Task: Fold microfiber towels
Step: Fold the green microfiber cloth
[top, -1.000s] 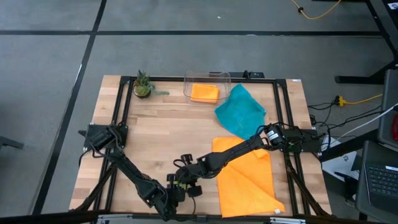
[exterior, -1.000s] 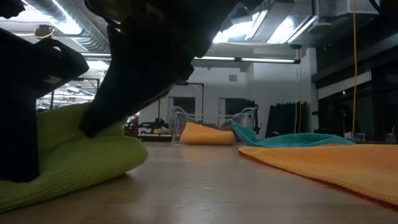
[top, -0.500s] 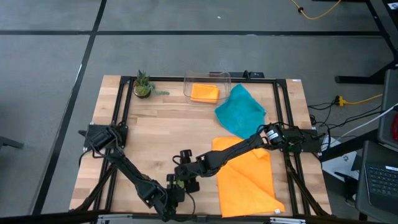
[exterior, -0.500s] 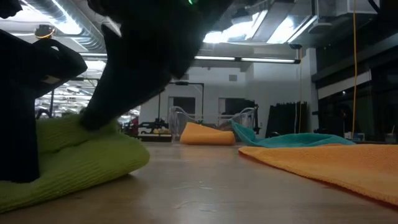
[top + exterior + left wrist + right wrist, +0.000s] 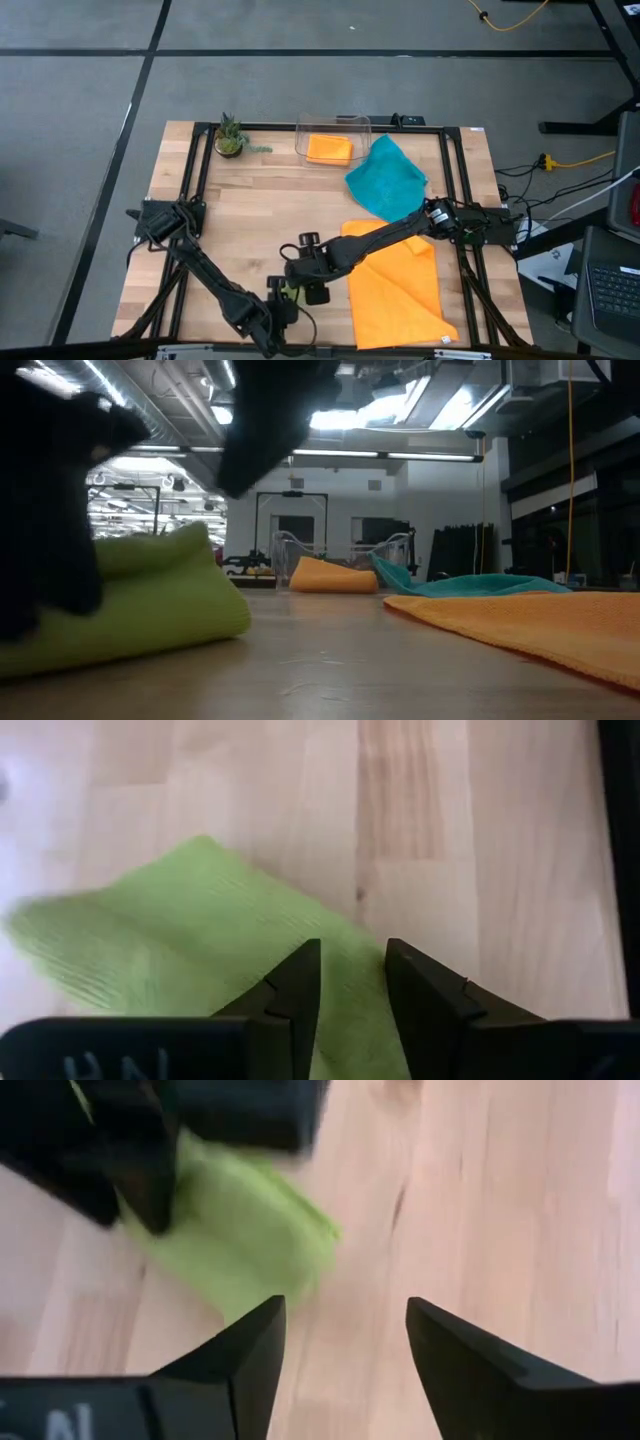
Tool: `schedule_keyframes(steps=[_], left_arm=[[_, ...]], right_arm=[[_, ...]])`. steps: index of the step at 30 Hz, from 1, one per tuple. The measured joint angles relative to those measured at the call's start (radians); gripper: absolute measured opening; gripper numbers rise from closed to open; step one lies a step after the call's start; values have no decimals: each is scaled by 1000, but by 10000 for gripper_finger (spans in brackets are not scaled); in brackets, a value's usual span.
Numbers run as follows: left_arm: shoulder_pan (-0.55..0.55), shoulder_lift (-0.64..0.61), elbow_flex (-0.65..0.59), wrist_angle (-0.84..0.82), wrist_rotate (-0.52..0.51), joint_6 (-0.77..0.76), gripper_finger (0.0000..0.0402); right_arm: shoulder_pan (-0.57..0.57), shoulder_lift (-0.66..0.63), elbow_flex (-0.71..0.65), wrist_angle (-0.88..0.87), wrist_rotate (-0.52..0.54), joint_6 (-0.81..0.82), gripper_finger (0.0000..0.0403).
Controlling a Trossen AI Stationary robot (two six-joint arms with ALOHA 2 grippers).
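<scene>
On the near edge of the worktop (image 5: 250,210), in the high view, the left gripper (image 5: 283,303) sits on the lime green towel (image 5: 291,293), which is almost covered by both arms. The right gripper (image 5: 303,262) hangs just beside it, on the far side. A large orange towel (image 5: 400,290) lies on the right, a teal towel (image 5: 388,180) beyond it, and a second orange towel (image 5: 329,148) is in the clear bin (image 5: 333,122) at the far edge.

In the low view, the lime green towel (image 5: 150,600) is a folded bundle on the left.

In the left wrist view, the left gripper (image 5: 350,988) pinches the lime green towel (image 5: 180,960).

In the right wrist view, the right gripper (image 5: 345,1345) is spread, with nothing between its fingers.
</scene>
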Motion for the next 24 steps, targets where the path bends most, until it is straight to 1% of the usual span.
schedule_keyframes(steps=[3,6,10,13,19,24], left_arm=[[-1,-1,51,-105,-4,-2,109],[0,-3,87,-162,-8,1,109],[2,-4,92,-230,22,0,109],[1,-4,92,-266,25,-10,109],[1,-4,92,-338,-11,-57,109],[1,-4,69,-331,-2,-103,109]], right_arm=[[10,0,9,-63,6,42,204],[27,0,10,-85,5,71,200],[54,0,10,-98,5,106,197],[75,1,10,-93,5,109,196],[105,1,2,15,9,109,196],[116,1,-70,174,8,103,196]])
